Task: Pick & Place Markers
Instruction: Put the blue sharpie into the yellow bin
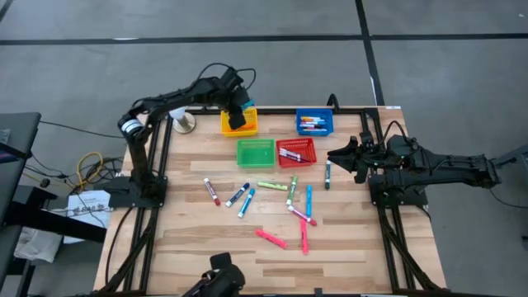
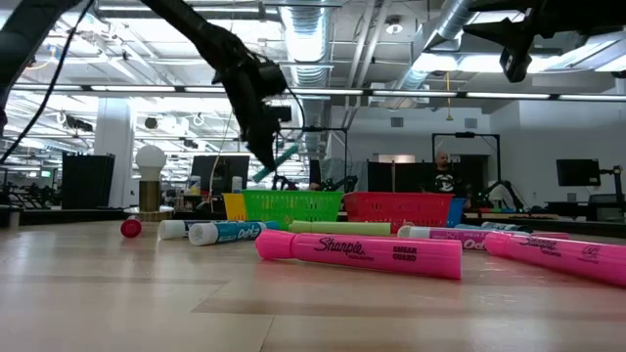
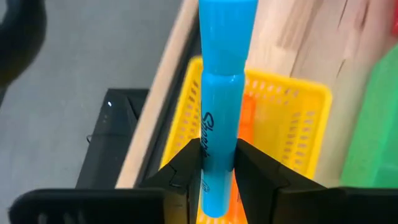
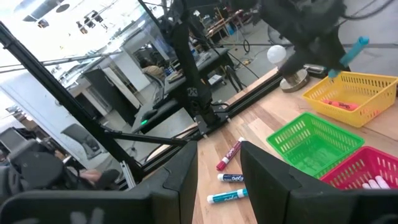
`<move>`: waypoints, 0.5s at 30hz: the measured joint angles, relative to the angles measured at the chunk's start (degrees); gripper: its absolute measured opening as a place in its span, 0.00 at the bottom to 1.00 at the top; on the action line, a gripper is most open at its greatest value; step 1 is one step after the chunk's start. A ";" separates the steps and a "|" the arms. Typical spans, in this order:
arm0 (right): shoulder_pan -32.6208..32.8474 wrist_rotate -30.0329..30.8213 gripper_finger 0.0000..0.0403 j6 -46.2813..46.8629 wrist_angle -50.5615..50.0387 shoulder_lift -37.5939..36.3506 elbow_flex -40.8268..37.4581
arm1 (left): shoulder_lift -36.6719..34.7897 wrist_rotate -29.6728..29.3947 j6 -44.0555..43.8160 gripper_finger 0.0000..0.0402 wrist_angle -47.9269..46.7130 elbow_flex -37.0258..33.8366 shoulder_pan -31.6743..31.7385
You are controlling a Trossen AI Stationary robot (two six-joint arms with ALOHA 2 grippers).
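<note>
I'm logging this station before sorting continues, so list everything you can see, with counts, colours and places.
Baskets: four; yellow basket and blue basket at the far edge, green basket and red basket just in front of them.
Loose markers: about ten; pink, blue, green, red; mid table.
Basketed markers: count unclear; in the blue, red and yellow baskets.
White bulb: one; beside the yellow basket.
Person: one; room behind.
Left end effector: shut on a blue marker, above the yellow basket.
Right end effector: open, empty, right of the red basket.
</note>
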 joint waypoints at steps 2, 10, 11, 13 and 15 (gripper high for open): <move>-0.02 0.00 0.28 0.00 0.00 0.01 0.00 | 1.41 -0.01 1.22 0.21 -0.54 0.00 -0.13; -0.02 0.00 0.28 -0.02 0.00 0.00 0.00 | 5.43 -1.35 8.01 0.21 -3.94 0.00 -0.31; -0.02 0.00 0.28 -0.01 0.00 -0.01 0.00 | 5.64 -1.75 8.63 0.21 -3.94 0.00 -0.31; -0.02 0.00 0.28 -0.02 0.00 0.00 0.00 | 5.71 -2.19 9.71 0.21 -4.04 -0.04 -0.31; -0.02 0.00 0.28 -0.02 0.00 0.02 0.00 | 5.69 -2.18 10.60 0.21 -3.98 -0.04 -0.31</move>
